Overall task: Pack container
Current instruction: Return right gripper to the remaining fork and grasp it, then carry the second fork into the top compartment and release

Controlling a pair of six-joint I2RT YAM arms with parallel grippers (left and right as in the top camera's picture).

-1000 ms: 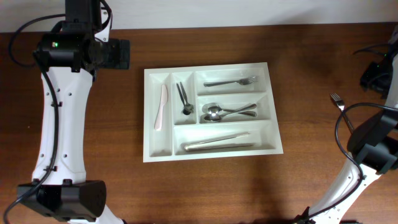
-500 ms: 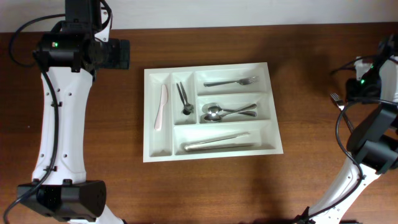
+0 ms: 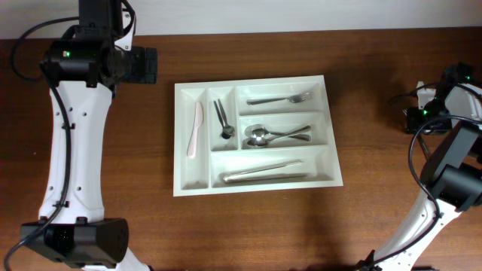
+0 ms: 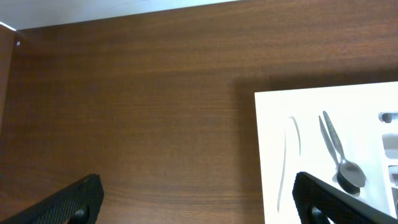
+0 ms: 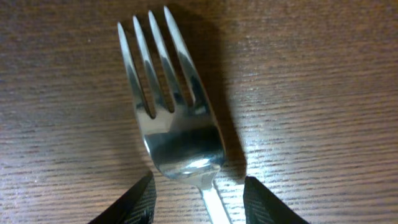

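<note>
My right gripper [image 5: 198, 191] stands open just wide enough to straddle the neck of the stainless-steel dinner fork [image 5: 179, 134] and grips nothing yet. The fork lies on the brown wooden table [image 5: 323, 93], well to the right of the large white plastic five-compartment cutlery tray [image 3: 193, 175]. Its long axis runs straight between the jaws, tines pointing away from the wrist, so a square close should catch it. The left gripper [image 4: 198, 186], wide open and empty, hovers off the tray's far-left corner, much farther from the fork.
</note>
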